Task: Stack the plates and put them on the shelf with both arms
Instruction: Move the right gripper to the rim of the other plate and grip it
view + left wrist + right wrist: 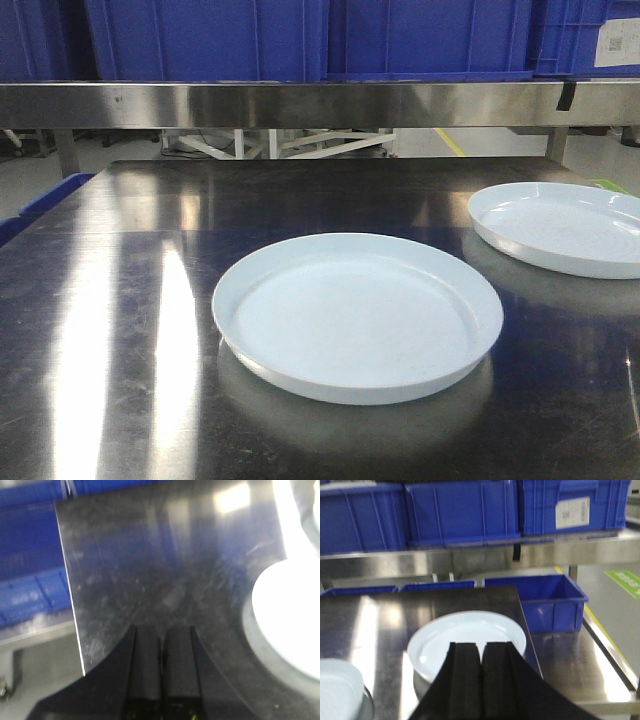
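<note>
Right wrist-mounted view: right fingers together above a plate; left fingers, in the left wrist view, together above bare tabletop; crates hide contents.

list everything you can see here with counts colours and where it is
plates: two, pale bluish-white, apart on the tabletop, one central, one at the right edge
tabletop: one, dark glossy steel, under both plates
shelf: one, brushed steel, across the back above the table
crates: four blue on the shelf, more blue ones lower behind the table
label: one, white, on the right-hand shelf crate
floor marking: one, green, far right
left hand: black, shut, empty, over bare tabletop
right hand: black, shut, empty, over a plate
</note>
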`<state>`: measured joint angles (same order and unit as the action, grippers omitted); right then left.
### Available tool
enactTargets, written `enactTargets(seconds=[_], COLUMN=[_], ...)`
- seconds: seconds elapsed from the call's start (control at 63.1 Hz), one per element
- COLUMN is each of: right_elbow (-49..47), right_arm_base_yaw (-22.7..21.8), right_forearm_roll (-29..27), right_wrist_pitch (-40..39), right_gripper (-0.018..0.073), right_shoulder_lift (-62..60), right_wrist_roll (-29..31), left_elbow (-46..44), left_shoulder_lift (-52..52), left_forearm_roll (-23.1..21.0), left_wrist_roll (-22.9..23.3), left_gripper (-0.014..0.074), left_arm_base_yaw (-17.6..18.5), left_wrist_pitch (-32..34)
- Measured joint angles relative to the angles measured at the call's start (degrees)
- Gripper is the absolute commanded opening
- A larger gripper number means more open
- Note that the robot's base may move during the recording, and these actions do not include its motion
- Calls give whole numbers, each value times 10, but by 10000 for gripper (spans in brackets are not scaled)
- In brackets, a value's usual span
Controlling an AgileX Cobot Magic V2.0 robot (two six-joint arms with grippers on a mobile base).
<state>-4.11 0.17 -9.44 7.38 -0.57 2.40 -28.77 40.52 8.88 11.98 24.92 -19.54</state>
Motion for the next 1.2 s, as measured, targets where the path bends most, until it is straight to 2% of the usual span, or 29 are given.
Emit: enactTargets(seconds=[0.127,0.222,0.396,0.602,0.729,0.84,0.983,1.125,1.205], right_elbow=[-82,-160,-329,-526,-608,-645,-653,-654,-654], right_arm_base_yaw=[0,0,0,0,0,0,-2,-2,-2], right_forearm_roll=[0,0,0,0,7,26,45,50,52], right_wrist_pitch=[62,121,239,418,497,519,515,495,479], right_gripper=[56,56,56,56,60,67,206,424,475], right_shoulder_lift=[7,59,225,456,577,653,718,759,772], right_wrist_roll=[0,0,0,0,0,0,0,0,0], left_elbow=[9,10,10,10,10,10,10,10,10], left_shoulder_lift=[-8,-8,-8,-8,-8,-8,-8,-8,-8], left_forearm_roll=[1,1,0,-1,-1,-1,-1,-1,-1], left_wrist_roll=[0,0,0,0,0,0,0,0,0], left_gripper=[84,84,84,84,84,84,84,84,84], left_arm_base_yaw=[0,0,0,0,0,0,0,0,0], left_wrist_pitch=[20,22,31,34,34,34,34,34,34])
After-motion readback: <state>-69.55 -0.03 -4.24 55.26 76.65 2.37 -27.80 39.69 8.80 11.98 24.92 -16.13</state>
